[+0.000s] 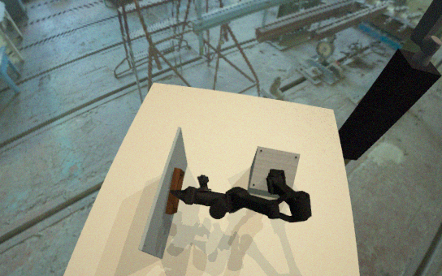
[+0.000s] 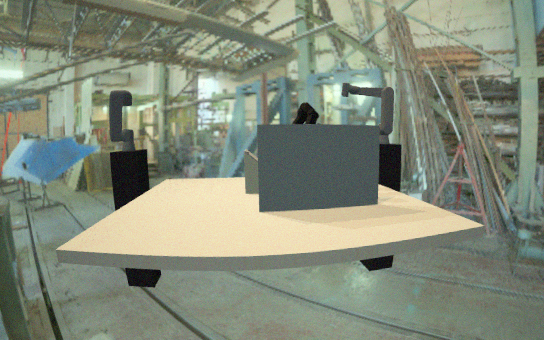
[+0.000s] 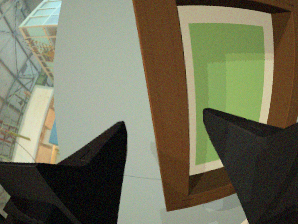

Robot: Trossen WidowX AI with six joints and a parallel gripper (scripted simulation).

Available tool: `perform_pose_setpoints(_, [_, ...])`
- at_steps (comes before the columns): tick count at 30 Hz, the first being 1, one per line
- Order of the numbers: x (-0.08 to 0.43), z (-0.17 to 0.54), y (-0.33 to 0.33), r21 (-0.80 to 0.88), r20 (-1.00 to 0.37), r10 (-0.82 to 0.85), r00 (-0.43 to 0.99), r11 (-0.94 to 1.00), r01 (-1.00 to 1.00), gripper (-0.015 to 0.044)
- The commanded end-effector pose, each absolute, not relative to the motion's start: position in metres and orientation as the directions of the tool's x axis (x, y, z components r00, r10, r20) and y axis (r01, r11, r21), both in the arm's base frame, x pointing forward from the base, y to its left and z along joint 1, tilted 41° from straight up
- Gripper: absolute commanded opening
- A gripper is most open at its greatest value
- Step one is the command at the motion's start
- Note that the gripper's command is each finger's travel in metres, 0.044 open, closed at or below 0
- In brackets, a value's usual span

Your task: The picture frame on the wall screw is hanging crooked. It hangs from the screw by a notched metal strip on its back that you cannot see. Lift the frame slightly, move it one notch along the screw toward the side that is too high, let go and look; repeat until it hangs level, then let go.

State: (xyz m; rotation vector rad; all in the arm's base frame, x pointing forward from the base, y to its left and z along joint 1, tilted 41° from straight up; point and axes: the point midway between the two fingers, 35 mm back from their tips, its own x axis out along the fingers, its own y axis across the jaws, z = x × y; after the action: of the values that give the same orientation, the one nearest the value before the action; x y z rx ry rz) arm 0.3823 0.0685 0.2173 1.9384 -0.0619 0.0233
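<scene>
The brown picture frame (image 1: 177,178) (image 3: 162,90) with a green picture is on the front of the grey upright panel (image 1: 156,231) (image 2: 318,167) (image 3: 100,75). In the wrist view its left bar slants, lower end farther right, and its bottom bar rises to the right; it looks crooked against the panel. My gripper (image 1: 172,191) (image 3: 164,121) is open at the frame's left bar. One finger is over bare panel left of the bar, the other over the picture. I cannot tell whether the fingertips touch anything. The screw and notched strip are hidden. The panel hides the frame in the exterior view.
The panel stands upright on the pale table (image 1: 236,118) (image 2: 170,225). A grey block (image 1: 276,160) (image 2: 251,175) stands behind the arm's forward part, with the arm's base on it. Black pillars (image 1: 386,101) (image 2: 129,175) with grey arm-like shapes on top stand beyond the table's edge.
</scene>
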Motion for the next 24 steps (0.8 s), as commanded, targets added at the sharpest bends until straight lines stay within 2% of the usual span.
perform_pose_setpoints(1, [0.3825,0.2173,0.0694,0.930,0.046,-0.026,0.999,-0.363,-0.053,0.0260])
perform_pose_setpoints(13, [0.3827,0.2173,0.0700,0.930,0.046,-0.026,0.999,-0.363,-0.053,0.0260])
perform_pose_setpoints(19, [0.3827,0.2173,0.0700,0.930,0.046,-0.026,0.999,-0.363,-0.053,0.0102])
perform_pose_setpoints(24, [0.3827,0.2173,0.0700,0.930,0.046,-0.026,0.999,-0.363,-0.053,0.0069])
